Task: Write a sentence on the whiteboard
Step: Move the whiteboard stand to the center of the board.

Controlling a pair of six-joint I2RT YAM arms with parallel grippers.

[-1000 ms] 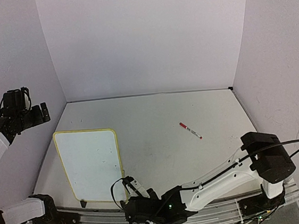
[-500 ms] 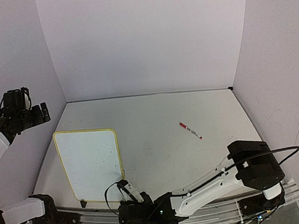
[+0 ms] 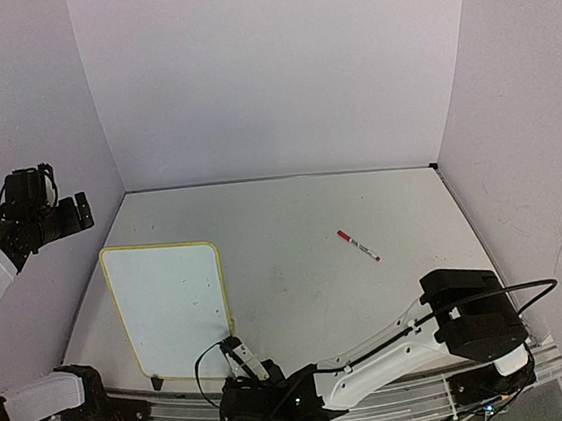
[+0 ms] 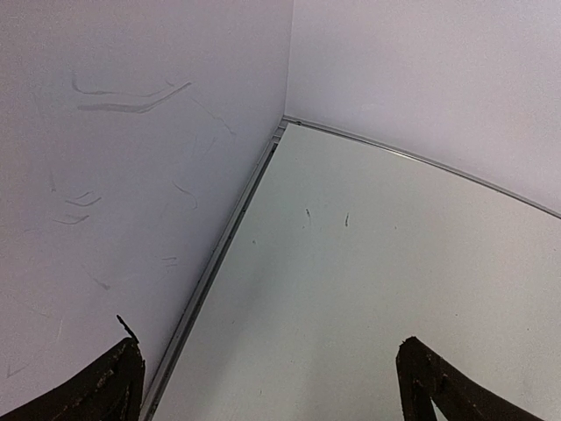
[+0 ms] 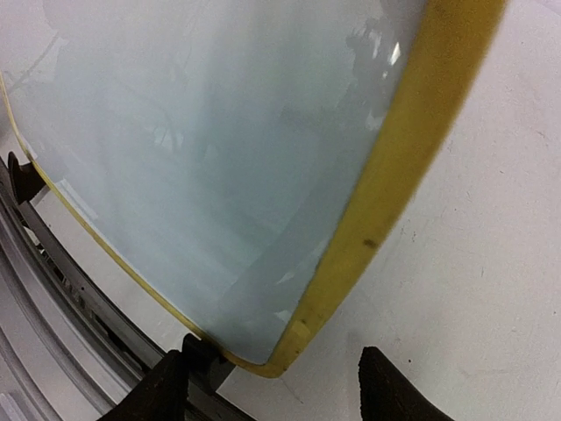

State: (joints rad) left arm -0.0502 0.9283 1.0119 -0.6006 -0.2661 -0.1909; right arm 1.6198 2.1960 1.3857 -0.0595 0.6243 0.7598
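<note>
The whiteboard (image 3: pixel 169 308) stands on the left half of the table, yellow-rimmed, and no sentence shows on its white face. My right arm stretches low along the near edge. The right gripper (image 3: pixel 235 348) sits at the board's near right corner. In the right wrist view the yellow corner (image 5: pixel 294 346) lies between the two dark fingertips of the right gripper (image 5: pixel 272 364), which stand apart around it. My left gripper (image 3: pixel 70 214) hangs raised at the far left by the wall, open and empty, over bare table in the left wrist view (image 4: pixel 269 351).
A red and white marker (image 3: pixel 358 246) lies on the table right of centre, far from both grippers. A black foot (image 5: pixel 197 355) of the board sits by my right gripper's left finger. A metal rail (image 3: pixel 182 412) runs along the near edge. Walls close the left, back and right.
My right arm has slid left along the near edge, bringing its gripper up to the board's near right corner, and its jaws have narrowed. The left arm and the board have not moved.
</note>
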